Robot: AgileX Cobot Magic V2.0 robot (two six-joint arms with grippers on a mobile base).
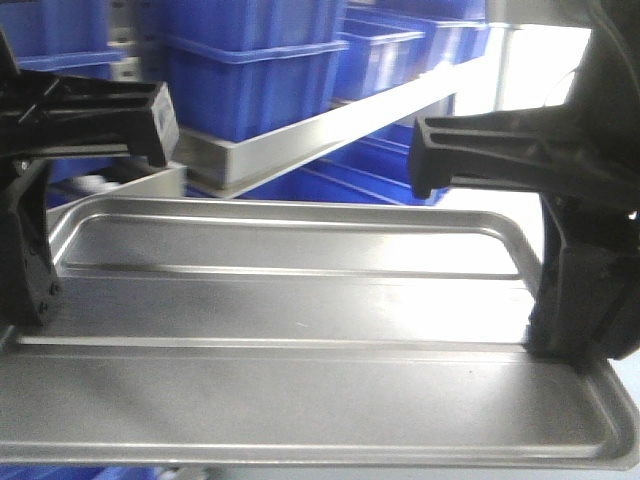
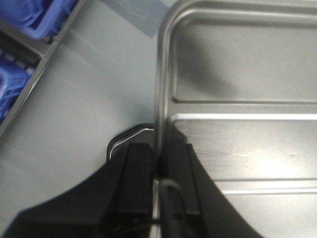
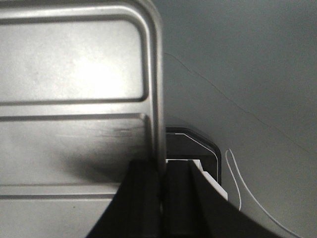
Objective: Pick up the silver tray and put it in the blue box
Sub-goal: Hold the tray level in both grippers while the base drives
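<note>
Two claws share the load.

Front view: the left claw (image 1: 28,290) and right claw (image 1: 565,310) each pinch one short end of the tray (image 1: 300,300), which hangs level between them. Blue crates (image 1: 250,70) are stacked beyond.

Left wrist view: the jaws are pressed onto the rim, with grey floor (image 2: 84,99) outside the claw.

Right wrist view: the same pinch on the opposite rim.

The step looks like carrying. The target box is not plainly in view. Next, both claws should travel evenly over it, lower, then release.
</note>
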